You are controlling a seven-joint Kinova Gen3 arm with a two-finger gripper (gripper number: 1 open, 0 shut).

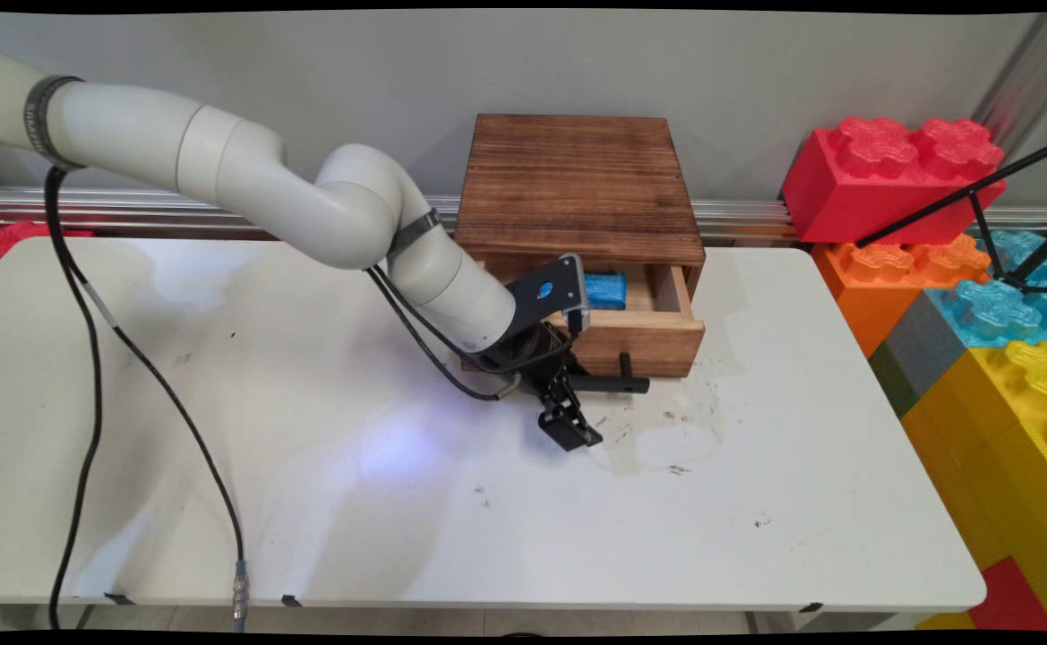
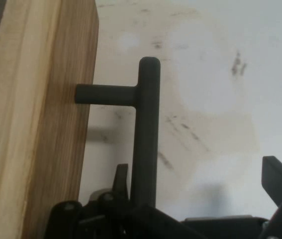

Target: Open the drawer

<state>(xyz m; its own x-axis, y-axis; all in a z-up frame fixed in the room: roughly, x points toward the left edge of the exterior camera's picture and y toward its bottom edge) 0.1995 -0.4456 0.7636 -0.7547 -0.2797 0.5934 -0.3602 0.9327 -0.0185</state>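
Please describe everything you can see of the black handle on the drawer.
The black handle is a dark, matte bar, metal by its look, held off the drawer front of light wood by a short post. The bar lies level above the white table. The tool is open around one end; contact is unclear.

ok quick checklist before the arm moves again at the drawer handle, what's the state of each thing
1. Gripper open: ok, the fingers stand apart in the hand view.
2. Handle bar between the fingers: ok, it runs beside the left finger; contact cannot tell.
3. Drawer open: ok, pulled partly out of the wooden box.
4. Blue object inside the drawer: ok, it lies near the front.
5. Cables clear of the handle: cannot tell, they loop close beside the gripper.
6. Table bare in front of the drawer: ok, only smudges.
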